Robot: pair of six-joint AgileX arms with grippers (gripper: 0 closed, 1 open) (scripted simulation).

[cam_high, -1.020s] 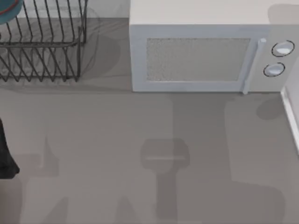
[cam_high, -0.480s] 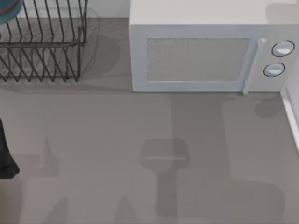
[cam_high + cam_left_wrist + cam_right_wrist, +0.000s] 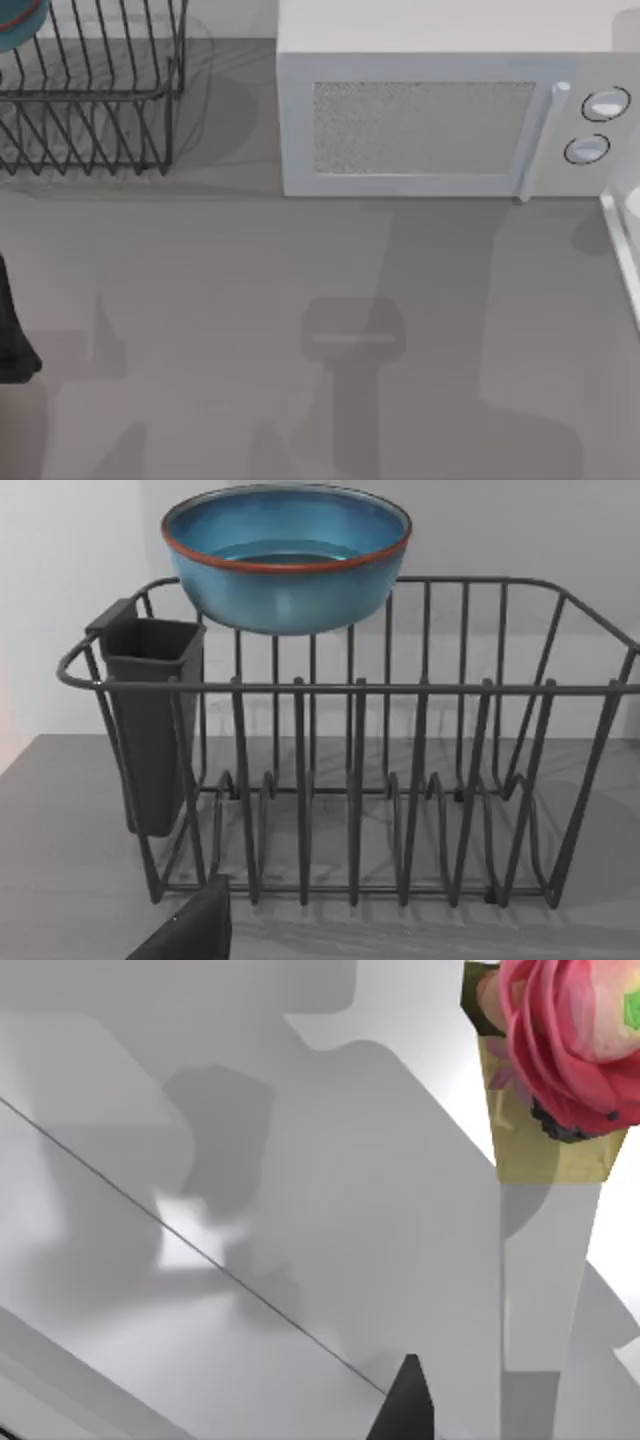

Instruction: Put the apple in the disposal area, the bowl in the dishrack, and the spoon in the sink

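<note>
Bowl (image 3: pixel 287 555) placement seems to be the step nearly closed, so the advice is mostly about leaving it well. At the left edge of the counter (image 3: pixel 200 300) a dark part of my left arm (image 3: pixel 12 330) reaches in. In the left wrist view the left gripper (image 3: pixel 190 932) is low in front of the dishrack (image 3: pixel 350 780). I cannot tell whether it is spread or pressed together. It touches nothing that I can see.

The dishrack stands at the back left corner of the counter. The bowl is upright, high at the rack's rear wire, near the dark cutlery holder (image 3: pixel 150 720). I cannot tell whether it rests on this wire or sits just behind it. In my judgement it looks perched, not settled between the prongs. The left arm should therefore draw straight back and not brush the front wires, because a small shake could tip the bowl.

A white microwave (image 3: pixel 430 120) stands along the back edge, right of the rack. At the right edge of the counter a pale raised rim (image 3: pixel 620 250) begins.

The right gripper (image 3: pixel 405 1405) hangs over a pale surface near a pink flower (image 3: pixel 570 1040) in a yellow wrapper. I cannot tell its state. It should keep clear of the flower.
</note>
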